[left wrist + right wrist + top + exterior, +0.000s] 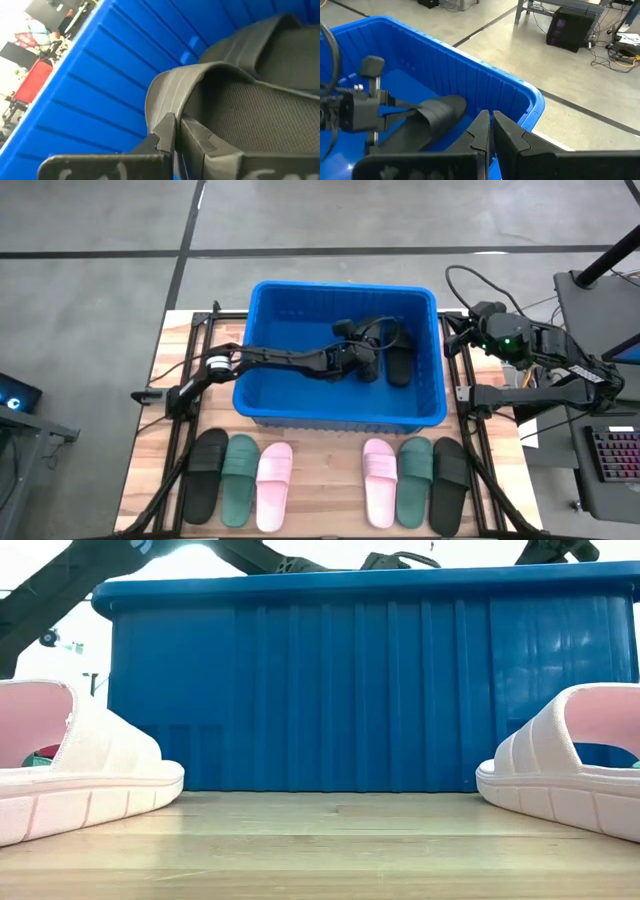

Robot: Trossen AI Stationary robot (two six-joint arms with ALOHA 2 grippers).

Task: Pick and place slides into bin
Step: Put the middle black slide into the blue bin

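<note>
The blue bin [340, 415] stands mid-table. My left gripper [352, 360] reaches into it from the left and is shut on a black slide [372, 340]; the right wrist view shows that slide [437, 117] too. Another black slide [399, 366] lies on the bin's floor at the right. Several slides rest soles down in a row on the table in front of the bin: black [205, 476], green [239, 479] and pink [273, 486] at the left, pink [379, 481], green [414, 481] and black [449, 485] at the right. My right gripper [491, 125] is shut and hangs beside the bin's right rim, touching nothing. My left gripper pinches the edge of the black slide's strap [172, 107] between its two fingers. The fingers come from the table's left, slanting a little downward. The slide sits tilted inside the bin [485, 85]. I cannot tell whether its lower end rests on the floor.
The bin's front wall [350, 690] fills the low view, with the two pink slides [80, 775] [565, 770] in front of it. A bare strip of wooden table lies between the row's two groups. Cables and equipment stand beyond the table's right edge [590, 380].
</note>
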